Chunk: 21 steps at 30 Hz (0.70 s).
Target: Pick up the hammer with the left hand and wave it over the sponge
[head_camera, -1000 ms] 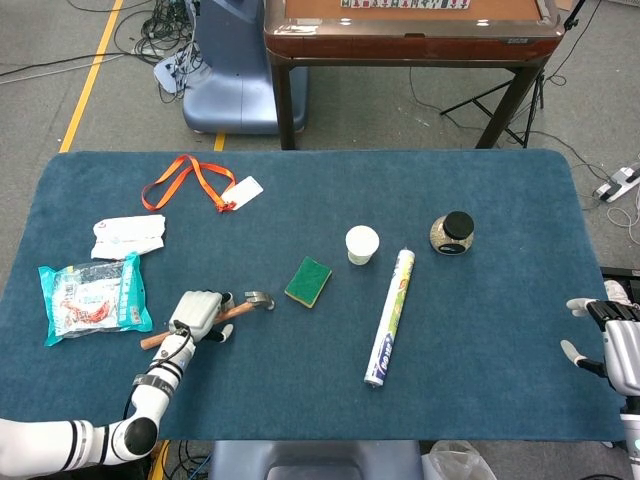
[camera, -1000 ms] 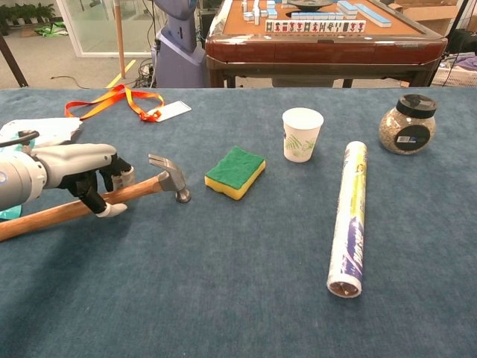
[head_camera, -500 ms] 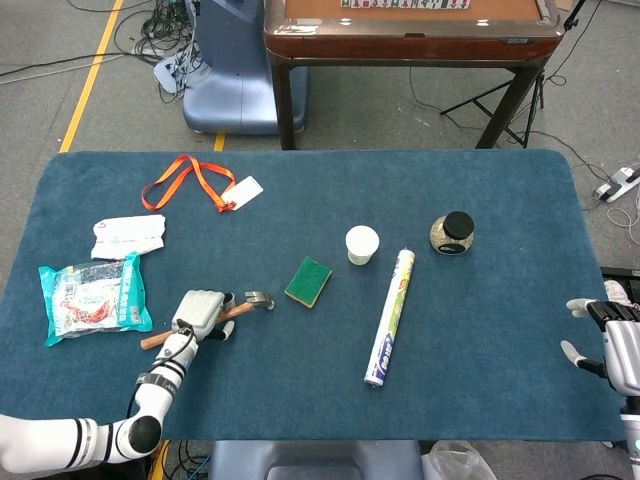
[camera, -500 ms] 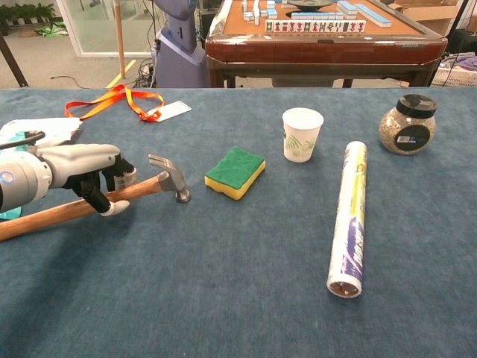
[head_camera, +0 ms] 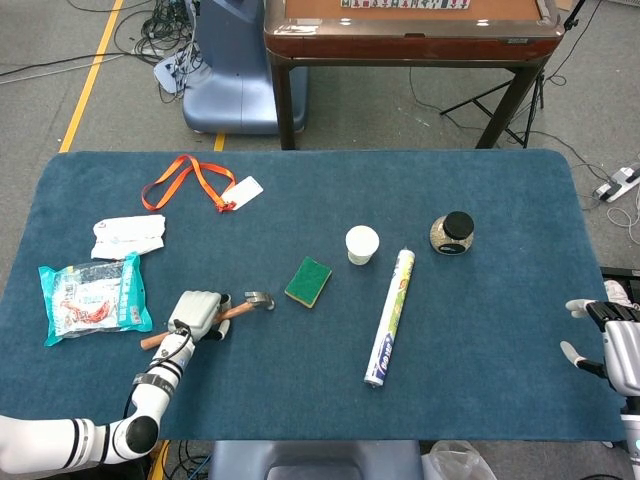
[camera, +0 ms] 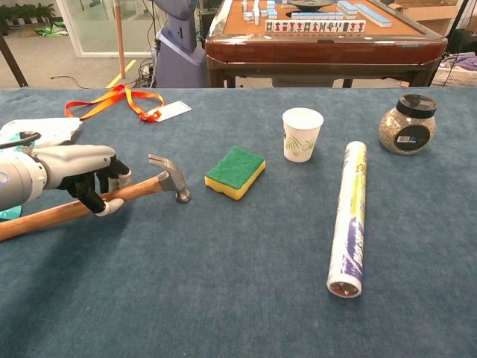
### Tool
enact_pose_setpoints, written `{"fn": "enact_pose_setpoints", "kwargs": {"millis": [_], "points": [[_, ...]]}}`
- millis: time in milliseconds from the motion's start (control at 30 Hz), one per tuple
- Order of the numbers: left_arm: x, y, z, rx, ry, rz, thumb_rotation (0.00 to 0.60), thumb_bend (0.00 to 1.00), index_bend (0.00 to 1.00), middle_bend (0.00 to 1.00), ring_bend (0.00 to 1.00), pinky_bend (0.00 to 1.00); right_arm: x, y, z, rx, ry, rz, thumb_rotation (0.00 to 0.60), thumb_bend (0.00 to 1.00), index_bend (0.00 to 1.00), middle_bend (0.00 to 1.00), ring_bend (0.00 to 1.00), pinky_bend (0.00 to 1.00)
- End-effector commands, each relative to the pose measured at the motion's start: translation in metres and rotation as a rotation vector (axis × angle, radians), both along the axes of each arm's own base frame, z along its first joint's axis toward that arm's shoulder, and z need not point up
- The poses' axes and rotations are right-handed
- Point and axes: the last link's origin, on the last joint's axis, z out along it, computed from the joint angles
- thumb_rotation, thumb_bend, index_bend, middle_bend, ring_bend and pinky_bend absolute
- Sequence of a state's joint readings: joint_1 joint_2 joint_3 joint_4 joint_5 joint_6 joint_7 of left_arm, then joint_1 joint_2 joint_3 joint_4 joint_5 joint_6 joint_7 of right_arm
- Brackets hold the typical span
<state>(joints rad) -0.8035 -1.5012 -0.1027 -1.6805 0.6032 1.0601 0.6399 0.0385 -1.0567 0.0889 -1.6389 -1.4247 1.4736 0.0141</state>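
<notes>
Since a second ago almost nothing has shifted: my left hand (camera: 74,173) has edged slightly toward the left edge of the chest view, fingers still curled over the hammer (camera: 89,201), which has not left the table (camera: 246,298).

Going left to right in the chest view: the wooden handle starts at the left edge and runs up and to the right, under my left hand, to the steel head at centre-left. So the long axis points toward the sponge (camera: 235,172), which lies just right of the head, near but apart. My fingers wrap the handle around the half nearer the head; I judge this a grasp that is closing, though I cannot tell how firm it is. The hammer looks plain: light brown shaft, grey claw head resting on the cloth. The sponge is green on top, yellow beneath, lying flat.

In the head view my right hand (head_camera: 605,340) sits at the lower right edge, fingers apart, holding nothing, well away from everything. The left is clearly the nearer one.
</notes>
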Motion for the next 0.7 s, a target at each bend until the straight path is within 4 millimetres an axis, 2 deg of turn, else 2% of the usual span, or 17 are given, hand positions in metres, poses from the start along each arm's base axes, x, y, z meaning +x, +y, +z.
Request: {"fn": "enact_pose_setpoints", "kwargs": {"millis": [33,700], "points": [[-0.0004,0.0002,-0.0002,0.002,-0.002,0.000,0.600,0.43,0.45,0.47,0.36,0.32,0.0000,0.0001,-0.0001,0.002,0.000,0.000,0.600,0.18,0.36,0.41,0.31,0.33],[-0.0032,0.0034,-0.0024,0.038,-0.045,-0.033,0.600,0.54,0.58,0.61,0.47,0.32,-0.0003,0.0008,0.0001,0.007,-0.003,-0.005,0.600,0.18,0.36,0.41,0.31,0.33]]}}
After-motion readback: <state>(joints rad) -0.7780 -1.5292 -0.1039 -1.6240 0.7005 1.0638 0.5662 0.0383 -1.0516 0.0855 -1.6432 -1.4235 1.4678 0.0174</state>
